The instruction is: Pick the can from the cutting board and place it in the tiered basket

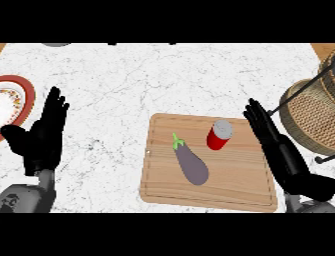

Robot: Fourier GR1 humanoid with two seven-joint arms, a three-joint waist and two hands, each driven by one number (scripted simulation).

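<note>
Both forearms enter from the lower edge of the head view, and nothing is held yet. On the left, the left hand [43, 136] rests with straight fingers pointing up, just beside the red-rimmed plate [18, 86] at the counter's left side. At the other side, the right hand [277, 145] is also flat and open, fingers straight, standing along the right edge of the cutting board [233, 182].

On that board the red can [219, 134] stands upright in the upper right part, close to the right hand's fingers but apart from them. A purple eggplant [190, 163] lies lower and to the left of the can, near it without touching.

Judging by this, the task is at its first step: the reach for the can is not yet made. Next, the right hand would need to turn inward, bring fingers and thumb round the can's side and close there, then lift.

The tiered basket [319, 120] sits at the right edge, near the board's upper right corner, with dark frame bars crossing it. Room between can and basket is short; the frame bars and the wicker rim are the edges to clear. White marble counter [162, 80] lies bare above the board.
</note>
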